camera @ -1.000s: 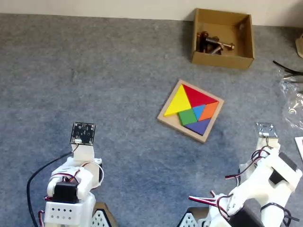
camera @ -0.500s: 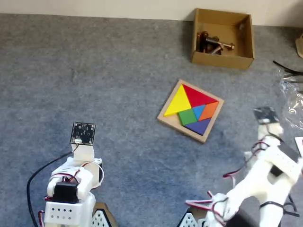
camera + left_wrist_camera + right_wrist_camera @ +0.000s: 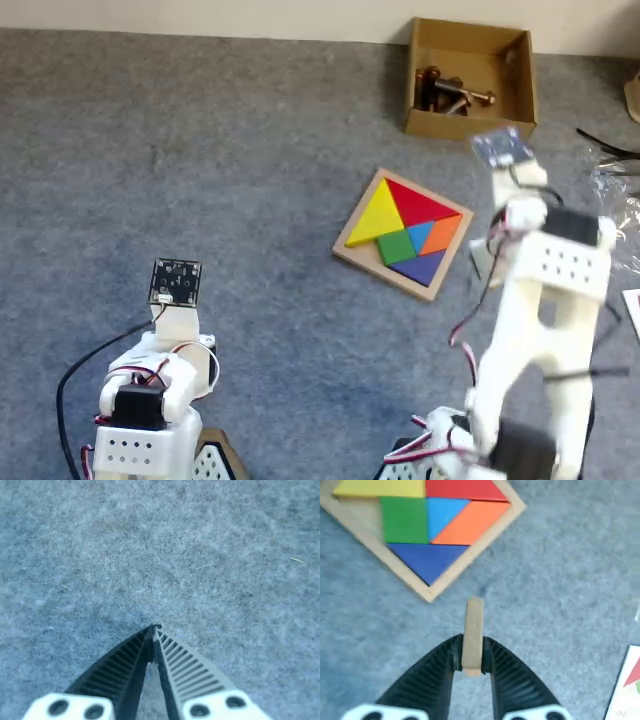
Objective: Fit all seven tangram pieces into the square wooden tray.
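Note:
The square wooden tray (image 3: 352,250) lies turned like a diamond at the table's middle right. In it sit yellow (image 3: 375,215), red (image 3: 420,205), green (image 3: 396,246), small blue (image 3: 420,236), orange (image 3: 443,233) and purple (image 3: 418,266) pieces. Bare wood shows beside the green square (image 3: 402,520). My right gripper (image 3: 472,642) hovers just off the tray's near corner (image 3: 427,597), shut on a thin wood-coloured piece (image 3: 474,622) held edge-on. The right arm (image 3: 545,290) stands tall to the right of the tray. My left gripper (image 3: 153,628) is shut and empty over bare carpet at the near left.
A cardboard box (image 3: 470,80) with metal parts stands at the back right. Clear plastic wrap (image 3: 620,215) and cables lie at the right edge. A white card (image 3: 627,685) lies near the right gripper. Grey carpet covers the table.
The right arm has risen and swung forward from the near right corner to beside the tray. The left arm has stayed still.

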Motion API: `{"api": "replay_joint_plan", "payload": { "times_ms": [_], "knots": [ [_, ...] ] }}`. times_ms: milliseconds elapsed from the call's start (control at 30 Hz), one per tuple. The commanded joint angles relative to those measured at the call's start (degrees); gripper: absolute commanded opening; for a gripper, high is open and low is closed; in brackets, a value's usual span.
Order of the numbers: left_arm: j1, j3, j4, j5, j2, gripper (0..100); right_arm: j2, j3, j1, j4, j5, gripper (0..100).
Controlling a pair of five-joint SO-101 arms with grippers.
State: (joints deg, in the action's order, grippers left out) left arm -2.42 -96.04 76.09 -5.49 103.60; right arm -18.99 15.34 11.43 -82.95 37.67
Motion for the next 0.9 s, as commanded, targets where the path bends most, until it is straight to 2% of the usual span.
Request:
{"api": "replay_joint_plan", "payload": {
  "times_ms": [0, 200, 467, 867],
  "knots": [
    [0.92, -1.1, -0.18, -0.44, 0.4, 1, 6.55, -15.87, -4.09, -6.9, -2.29, 0.5],
    [0.92, -1.1, -0.18, -0.44, 0.4, 1, 23.16, -33.63, -9.27, -17.01, -2.9, 0.5],
    [0.92, -1.1, -0.18, -0.44, 0.4, 1, 37.67, -47.96, -11.12, -17.8, -6.95, 0.5],
    [0.92, -1.1, -0.18, -0.44, 0.4, 1, 45.23, -49.54, -23.52, -17.8, -8.53, 0.5]
  ]
}}
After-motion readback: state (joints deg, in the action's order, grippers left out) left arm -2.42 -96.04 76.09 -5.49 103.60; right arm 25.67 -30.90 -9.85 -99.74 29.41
